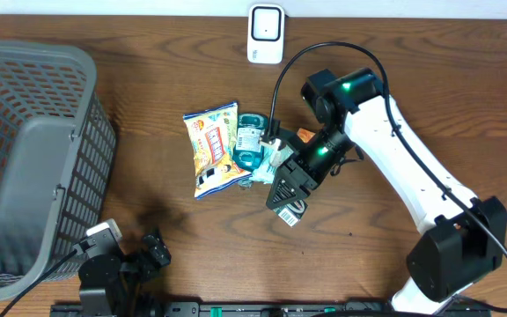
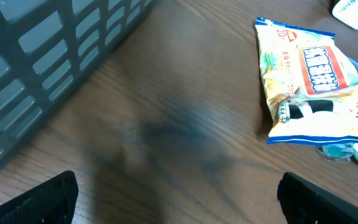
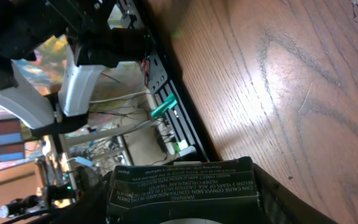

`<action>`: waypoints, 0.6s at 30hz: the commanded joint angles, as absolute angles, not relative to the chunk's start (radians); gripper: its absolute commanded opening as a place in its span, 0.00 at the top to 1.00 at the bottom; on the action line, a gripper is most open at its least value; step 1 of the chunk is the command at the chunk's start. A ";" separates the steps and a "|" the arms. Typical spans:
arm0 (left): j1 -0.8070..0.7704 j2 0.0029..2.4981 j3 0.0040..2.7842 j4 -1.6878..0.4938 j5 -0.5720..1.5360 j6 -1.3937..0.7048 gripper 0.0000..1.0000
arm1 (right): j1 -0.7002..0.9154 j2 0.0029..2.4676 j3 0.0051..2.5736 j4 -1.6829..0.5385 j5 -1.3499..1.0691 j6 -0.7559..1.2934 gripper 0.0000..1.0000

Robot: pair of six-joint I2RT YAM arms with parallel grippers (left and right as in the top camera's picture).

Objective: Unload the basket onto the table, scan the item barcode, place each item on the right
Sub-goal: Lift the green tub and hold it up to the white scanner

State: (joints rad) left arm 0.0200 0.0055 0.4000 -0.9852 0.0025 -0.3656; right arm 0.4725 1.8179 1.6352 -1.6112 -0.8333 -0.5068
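My right gripper (image 1: 289, 195) is shut on a dark box (image 1: 287, 201) and holds it tilted just above the table, right of centre. A white barcode label (image 1: 290, 212) shows on the box's lower end. In the right wrist view the box (image 3: 182, 183) fills the space between the fingers (image 3: 278, 199), with white warning text facing the camera. A white scanner (image 1: 265, 33) stands at the table's back edge. My left gripper (image 1: 148, 254) rests at the front left, open and with nothing between its fingers (image 2: 36, 199).
A grey plastic basket (image 1: 25, 158) takes up the left side. A yellow snack bag (image 1: 212, 148), a teal package (image 1: 252, 141) and other small packets lie mid-table beside the right gripper. The snack bag (image 2: 312, 87) lies ahead of the left gripper.
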 commanded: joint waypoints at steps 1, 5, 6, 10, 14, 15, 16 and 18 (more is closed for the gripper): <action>0.026 0.004 0.409 -0.998 0.015 -0.367 0.02 | 0.491 1.789 1.657 -1.612 -0.829 -0.525 0.59; 0.026 0.004 0.409 -0.998 0.015 -0.367 0.02 | 0.502 1.789 1.657 -1.609 -0.818 -0.525 0.59; 0.026 0.004 0.409 -0.998 0.015 -0.367 0.02 | 0.505 1.789 1.657 -1.608 -0.817 -0.525 0.59; 0.026 0.004 0.409 -0.998 0.015 -0.367 0.02 | 0.517 1.789 1.657 -1.559 -0.718 -0.501 0.59; 0.026 0.004 0.409 -0.998 0.015 -0.367 0.02 | 0.521 1.789 1.657 -1.435 -0.538 -0.382 0.59; 0.026 0.004 0.409 -0.998 0.015 -0.367 0.02 | 0.524 1.789 1.657 -1.386 -0.479 -0.345 0.60; 0.026 0.004 0.409 -0.998 0.015 -0.367 0.03 | 0.525 1.789 1.657 -1.337 -0.419 -0.313 0.59; 0.026 0.004 0.409 -0.998 0.015 -0.367 0.02 | 0.531 1.790 1.657 -1.256 -0.332 -0.287 0.58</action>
State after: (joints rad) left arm 0.0200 0.0055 0.4000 -0.9855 0.0025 -0.3656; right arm 0.5179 1.8126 1.6356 -1.3315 -0.5392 -0.3943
